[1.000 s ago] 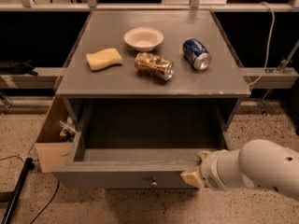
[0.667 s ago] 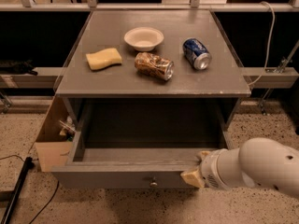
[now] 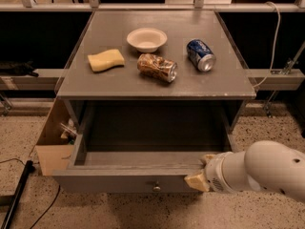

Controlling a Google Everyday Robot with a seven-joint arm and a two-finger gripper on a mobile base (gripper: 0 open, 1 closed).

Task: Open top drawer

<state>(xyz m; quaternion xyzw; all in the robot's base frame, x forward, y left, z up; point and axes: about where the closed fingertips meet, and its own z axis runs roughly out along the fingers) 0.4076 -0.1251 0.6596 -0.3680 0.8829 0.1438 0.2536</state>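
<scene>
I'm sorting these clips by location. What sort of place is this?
Probably a robot test area rather than a home: a grey cabinet on speckled floor, with a sponge, bowl and soda can laid out on top. The gripper sits at the right front edge of the pulled-out top drawer.

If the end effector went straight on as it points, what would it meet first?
The end effector, at the right front corner of the open top drawer, points mostly down, tilted left; it would probably meet the drawer's front panel first; depth is unclear.
</scene>
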